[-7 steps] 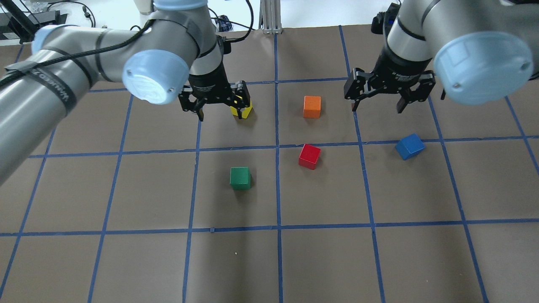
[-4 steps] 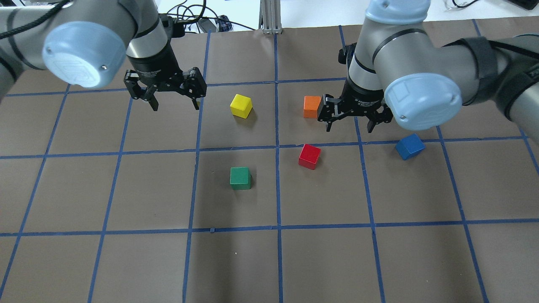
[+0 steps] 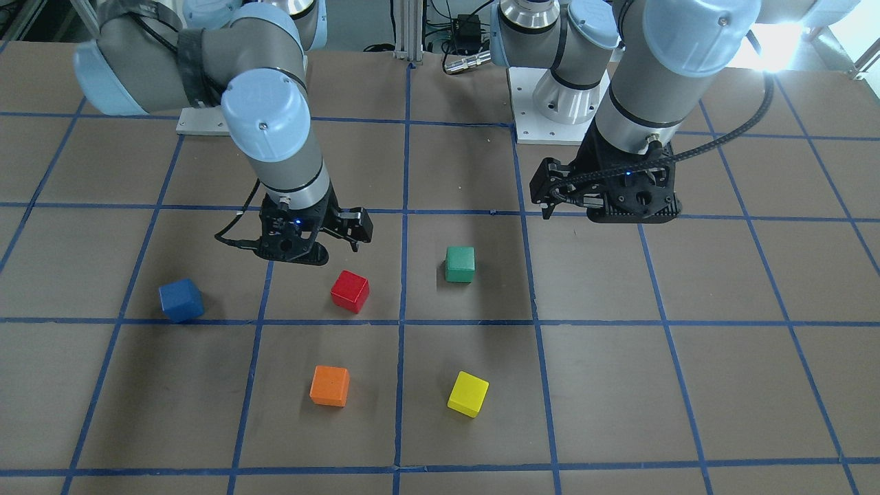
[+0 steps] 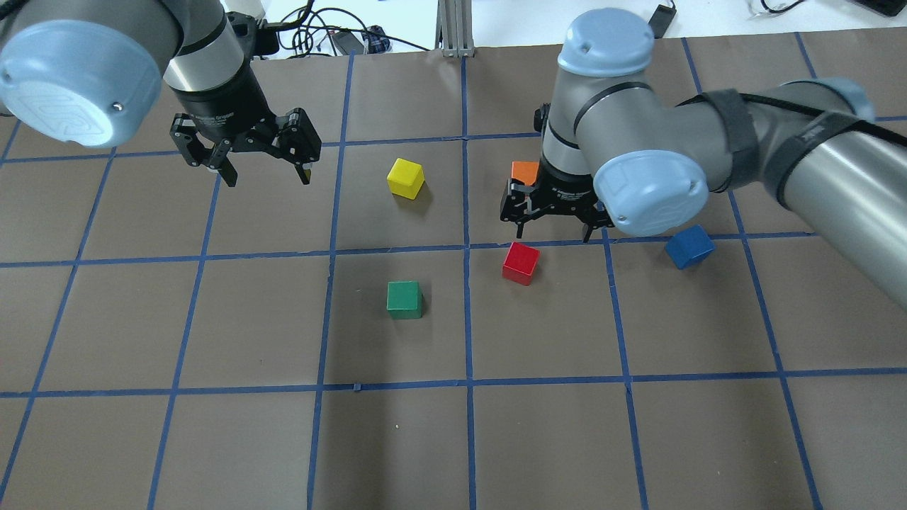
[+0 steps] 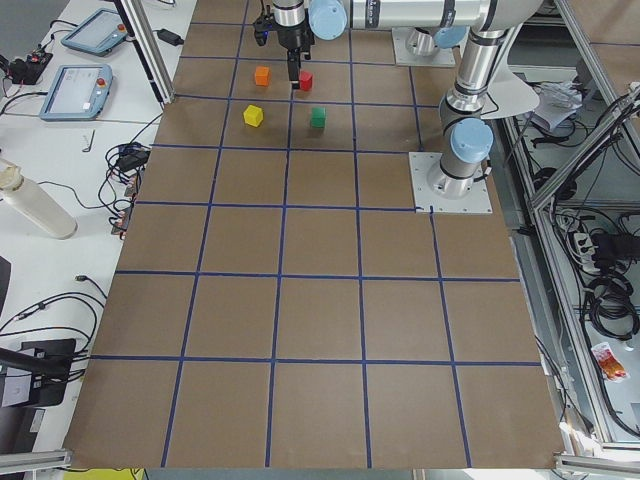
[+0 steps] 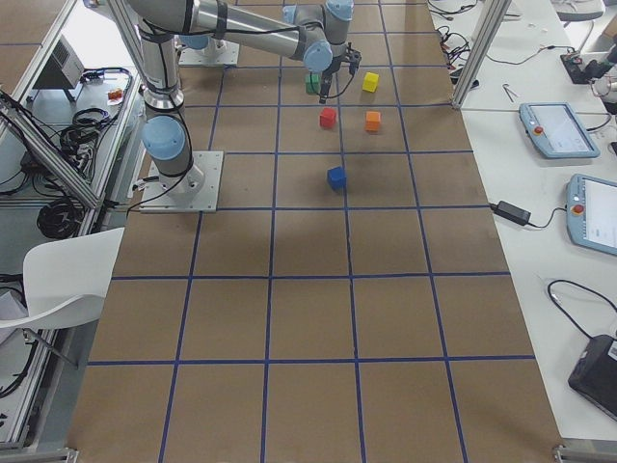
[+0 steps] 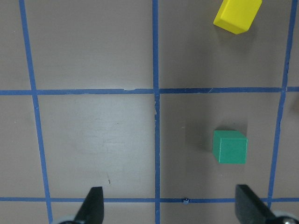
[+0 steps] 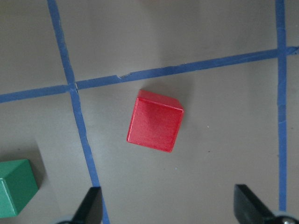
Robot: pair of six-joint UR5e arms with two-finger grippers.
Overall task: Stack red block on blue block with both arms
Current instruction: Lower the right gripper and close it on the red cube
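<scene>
Hovering just short of the red block [image 4: 521,263], on the side toward the robot's base, the right gripper [image 4: 553,235] has its jaws spread wide with nothing between them. In the right wrist view the cube lies midway across the span of the two fingers [image 8: 91,207] but offset from the line joining them, and its faces are turned slightly askew to that line. The red block rests flat on the table [image 4: 638,439], just inside a corner of the blue tape grid, untouched and apart from every other cube. The blue block [image 4: 689,246] sits in the neighbouring square toward the robot's right, well apart from the red one, also rotated relative to the grid and bare on top. The left gripper [image 4: 268,177] hangs with jaws parted and empty over the far left of the work area, to the left of the yellow block [image 4: 406,178]. The green block [image 4: 404,299] and the orange block [image 4: 525,172], which is partly hidden behind the right gripper, take no part in the task. The red cube is judged rigid, light and unlikely to deform, and its matte faces should offer adequate friction. It is best taken across two opposite vertical faces, near mid-height. The wrist should first be turned so that the pads meet the faces squarely, since contact on the edges would probably twist or push the cube aside. A square hold should also help it seat flat on the small top face of the blue block, where little margin for misalignment is expected.
</scene>
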